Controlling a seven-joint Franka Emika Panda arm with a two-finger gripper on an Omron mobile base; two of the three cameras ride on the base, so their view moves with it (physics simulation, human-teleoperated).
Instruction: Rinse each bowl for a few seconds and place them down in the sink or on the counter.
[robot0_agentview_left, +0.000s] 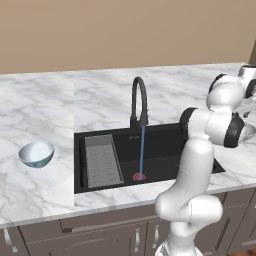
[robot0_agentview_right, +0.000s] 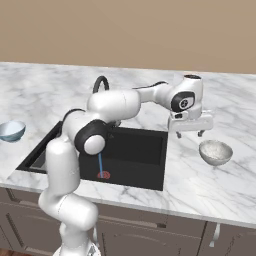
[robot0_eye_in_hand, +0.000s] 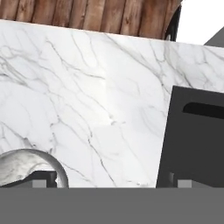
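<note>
Tool: the tool (robot0_agentview_right: 189, 134) hangs released, jaws spread and empty, above the worktop (robot0_agentview_right: 200, 185) beside the sink (robot0_agentview_right: 150, 165).
Speckled bowl: on the worktop at the tool's 4 o'clock (robot0_agentview_right: 215, 152).
Risk: a descent off-centre would strike the rim and tip it.
Blue bowl: far left (robot0_agentview_left: 36, 153).
Obstacles: faucet (robot0_agentview_left: 139, 102) and running stream (robot0_agentview_left: 141, 152).

Backdrop behind the worktop

A plain tan wall (robot0_agentview_left: 125, 30) rose along the far edge, and a thin blue stream of water (robot0_agentview_left: 142, 150) ran straight down; the brown planked surface (robot0_eye_in_hand: 87, 15) was perhaps wooden flooring.
</note>
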